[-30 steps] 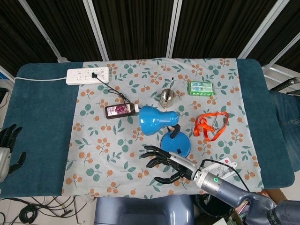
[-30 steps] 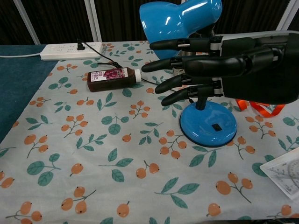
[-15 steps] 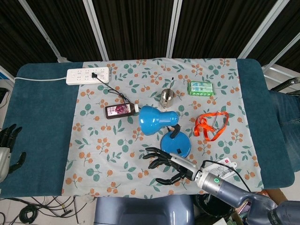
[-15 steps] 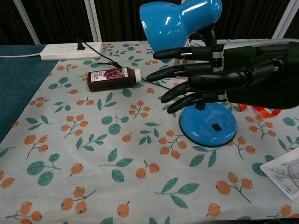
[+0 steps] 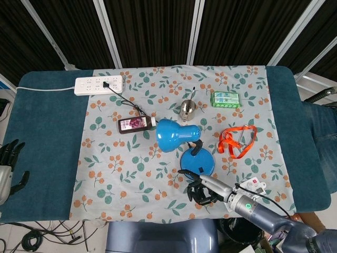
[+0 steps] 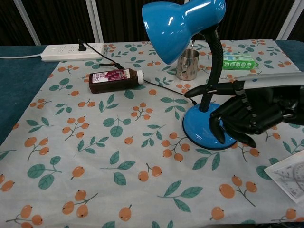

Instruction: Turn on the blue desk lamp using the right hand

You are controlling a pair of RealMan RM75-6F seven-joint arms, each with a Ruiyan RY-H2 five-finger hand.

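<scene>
The blue desk lamp stands mid-table, its shade [image 5: 176, 134] tipped left over a round blue base [image 5: 197, 161]. The chest view shows the shade [image 6: 180, 23] up high, with the base [image 6: 202, 128] below it. My right hand [image 6: 247, 114] hangs just over the near right part of that base. Most of its fingers are curled downward and one finger [image 6: 209, 89] stretches left past the lamp's neck. It holds nothing. From the head view the right hand [image 5: 202, 190] sits at the base's near edge. The base's switch shows just beyond the hand. My left hand [image 5: 8, 168] rests at the table's left edge, fingers apart.
A white power strip [image 5: 99, 84] lies far left, its black cable running to the lamp. A dark bottle [image 5: 136, 124] lies on its side left of the shade. A metal cup [image 5: 188, 109], green pack [image 5: 226, 99] and orange strap [image 5: 237, 138] lie beyond; white card [image 5: 253, 187] near right.
My right hand has dropped and drawn back right toward the lamp base. Its spread fingers have curled in, leaving one stretched out. The lamp and left hand have not moved.
</scene>
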